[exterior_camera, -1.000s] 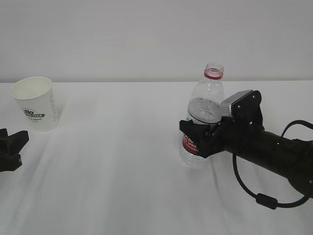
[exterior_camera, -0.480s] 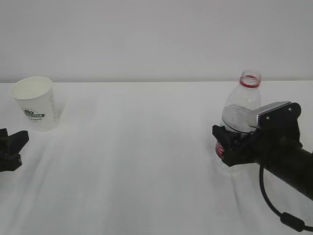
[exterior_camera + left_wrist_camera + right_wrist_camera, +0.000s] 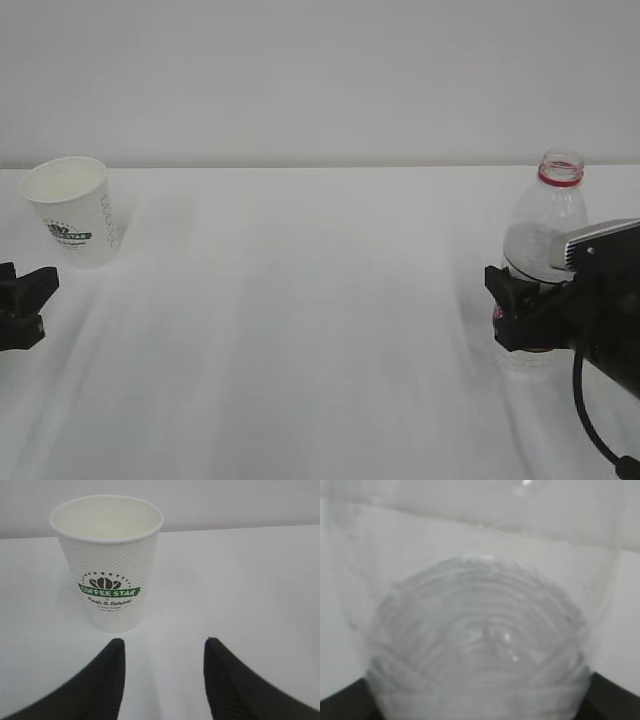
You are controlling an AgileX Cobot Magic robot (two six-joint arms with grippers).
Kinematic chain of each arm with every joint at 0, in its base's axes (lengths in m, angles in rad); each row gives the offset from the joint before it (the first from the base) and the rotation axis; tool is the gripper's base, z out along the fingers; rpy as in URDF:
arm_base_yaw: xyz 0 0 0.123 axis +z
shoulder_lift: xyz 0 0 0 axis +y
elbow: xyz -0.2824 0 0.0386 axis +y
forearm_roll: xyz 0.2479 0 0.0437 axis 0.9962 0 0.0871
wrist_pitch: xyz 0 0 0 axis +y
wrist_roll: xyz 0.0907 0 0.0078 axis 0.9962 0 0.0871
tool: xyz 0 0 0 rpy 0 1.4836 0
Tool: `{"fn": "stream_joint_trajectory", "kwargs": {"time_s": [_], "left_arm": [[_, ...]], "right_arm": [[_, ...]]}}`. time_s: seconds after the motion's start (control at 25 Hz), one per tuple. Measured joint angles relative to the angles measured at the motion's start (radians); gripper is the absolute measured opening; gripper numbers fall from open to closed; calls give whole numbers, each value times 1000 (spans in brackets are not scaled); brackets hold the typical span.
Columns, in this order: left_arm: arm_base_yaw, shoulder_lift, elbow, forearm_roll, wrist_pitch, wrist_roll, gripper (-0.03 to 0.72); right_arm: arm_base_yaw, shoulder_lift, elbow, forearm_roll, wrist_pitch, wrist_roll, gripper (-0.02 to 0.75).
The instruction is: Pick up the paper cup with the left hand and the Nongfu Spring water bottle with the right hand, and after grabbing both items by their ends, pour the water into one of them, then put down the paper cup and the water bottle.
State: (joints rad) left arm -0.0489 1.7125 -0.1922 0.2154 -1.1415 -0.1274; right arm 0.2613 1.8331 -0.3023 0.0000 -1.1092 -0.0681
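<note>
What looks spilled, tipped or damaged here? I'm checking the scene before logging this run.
Nothing stands out. The paper cup stands upright and undented on the table, with no puddle visible. The capless water bottle is upright in the right gripper.

— What colours on the left?
— The paper cup [image 3: 109, 565] is white with a dimpled texture, a green banner and dark logo.
— And on the right?
— The water bottle [image 3: 545, 225] is clear and ribbed, with a red neck ring. The bench [image 3: 300, 330] is white.
</note>
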Motion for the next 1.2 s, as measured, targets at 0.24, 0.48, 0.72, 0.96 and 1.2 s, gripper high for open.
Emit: {"fn": "stream_joint_trajectory", "kwargs": {"time_s": [0.24,0.48,0.72,0.96,1.2], "left_arm": [[0,0,0,0,0,0,372],[0,0,0,0,0,0,372],[0,0,0,0,0,0,372],[0,0,0,0,0,0,372],[0,0,0,0,0,0,372]], "right_arm": [[0,-39,30,103,3,-18,497],[0,-51,34,167,5,-18,496],[0,-88,34,208,9,-38,496],[0,-156,34,239,9,-59,496],[0,-158,0,246,13,-76,496]]}}
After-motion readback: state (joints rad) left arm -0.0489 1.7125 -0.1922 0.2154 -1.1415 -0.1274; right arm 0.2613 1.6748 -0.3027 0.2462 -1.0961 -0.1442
